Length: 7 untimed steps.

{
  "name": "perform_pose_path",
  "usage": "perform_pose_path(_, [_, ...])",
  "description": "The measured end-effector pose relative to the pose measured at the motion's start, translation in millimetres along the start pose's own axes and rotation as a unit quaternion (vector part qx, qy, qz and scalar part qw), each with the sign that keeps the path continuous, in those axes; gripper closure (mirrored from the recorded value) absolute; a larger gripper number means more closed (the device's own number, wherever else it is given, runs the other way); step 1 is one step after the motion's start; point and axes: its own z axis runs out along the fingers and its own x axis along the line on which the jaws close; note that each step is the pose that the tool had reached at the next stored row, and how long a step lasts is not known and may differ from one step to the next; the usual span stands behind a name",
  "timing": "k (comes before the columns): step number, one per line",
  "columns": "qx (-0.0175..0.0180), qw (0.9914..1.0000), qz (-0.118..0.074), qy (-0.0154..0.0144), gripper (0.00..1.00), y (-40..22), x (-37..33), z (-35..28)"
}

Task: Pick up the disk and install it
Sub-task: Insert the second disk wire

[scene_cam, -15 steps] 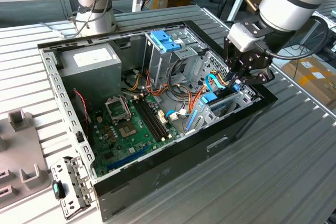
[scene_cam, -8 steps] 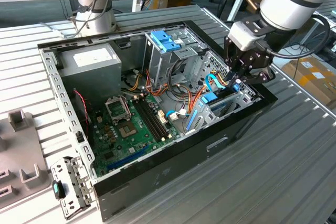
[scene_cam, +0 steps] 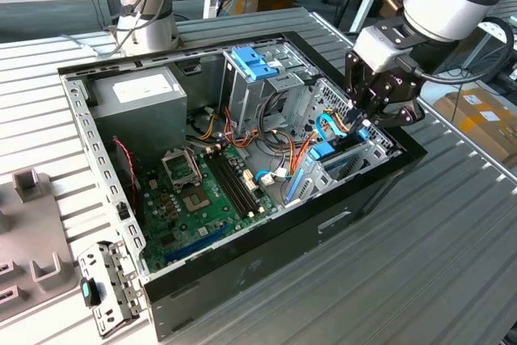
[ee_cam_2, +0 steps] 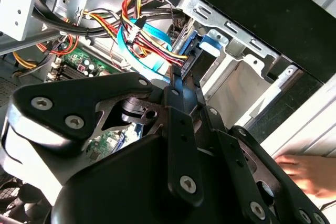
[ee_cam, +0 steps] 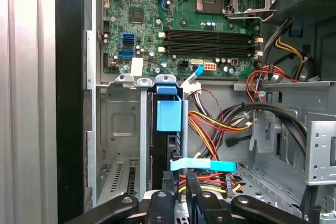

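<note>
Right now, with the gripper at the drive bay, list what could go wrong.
1. The loose red and yellow cables run right beside the disk; the gripper could snag them.
2. The disk stands on edge in the narrow metal bay; a slight tilt could jam it.
3. A person's hand rests near the case, close to the arm.

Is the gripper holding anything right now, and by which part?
It looks like the gripper is shut on the disk, gripping its top edge as the disk stands on edge in the drive bay.
</note>
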Motion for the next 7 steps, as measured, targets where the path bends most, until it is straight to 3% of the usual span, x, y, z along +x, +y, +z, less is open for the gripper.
perform_pose_path(1, [0.0,1.0,0.0,0.0,0.76,-0.1,-0.3,-3.2])
perform_pose_path(7, [0.0,1.0,0.0,0.0,0.76,-0.1,-0.4,-3.7])
